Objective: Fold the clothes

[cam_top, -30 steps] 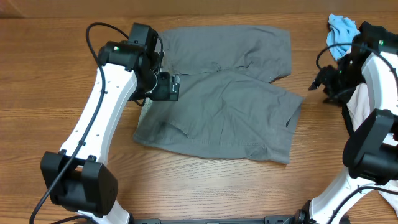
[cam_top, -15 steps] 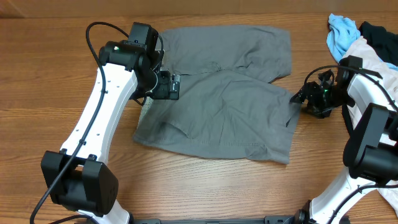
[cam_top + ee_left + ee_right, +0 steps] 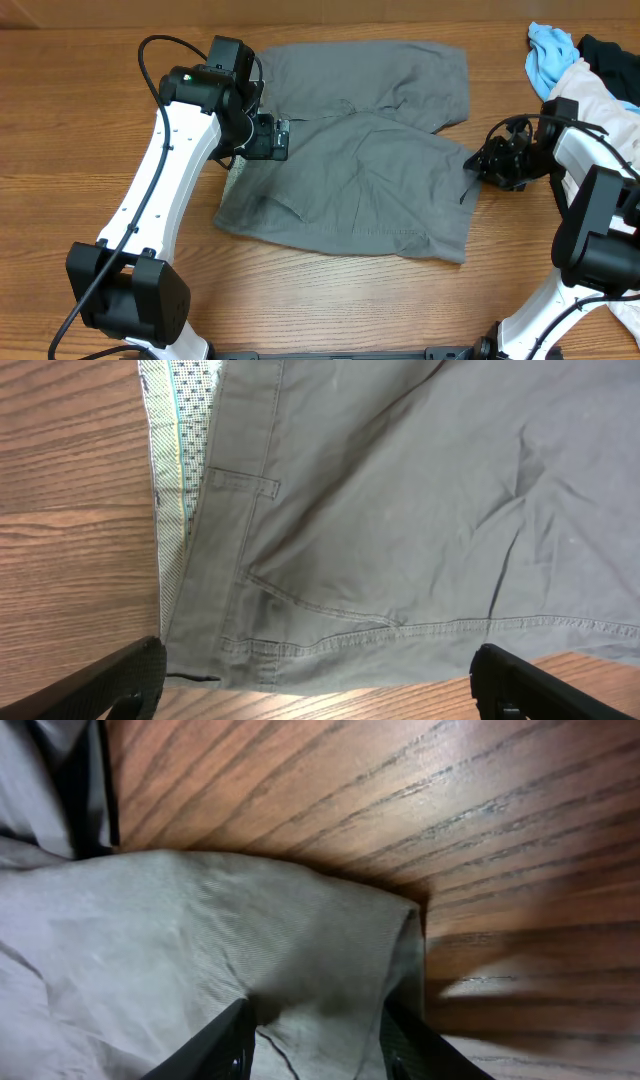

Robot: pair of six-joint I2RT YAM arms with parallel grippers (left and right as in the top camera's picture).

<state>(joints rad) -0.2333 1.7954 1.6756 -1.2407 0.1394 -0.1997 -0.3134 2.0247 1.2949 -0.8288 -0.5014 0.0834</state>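
Observation:
The clothes, a pair of gray shorts [image 3: 360, 170], lie flat on the wooden table, with one leg laid over the other. My left gripper [image 3: 268, 140] hovers open over their left side. In the left wrist view the speckled waistband lining [image 3: 180, 450] and a pocket seam show between the wide-apart fingers [image 3: 120, 675]. My right gripper [image 3: 487, 165] sits low at the shorts' right edge. In the right wrist view its two fingers [image 3: 225, 1045] straddle a bunched corner of the gray fabric [image 3: 200, 940], with a gap still between them.
A light-blue cloth [image 3: 550, 50], a whitish-pink garment [image 3: 590, 90] and a dark garment [image 3: 610, 50] are piled at the far right corner, just behind my right arm. Bare wood [image 3: 80, 150] lies left of and in front of the shorts.
My right arm has swung from beside the pile at the far right down to the shorts' right edge, and its jaws have narrowed around the fabric. The left arm has not moved.

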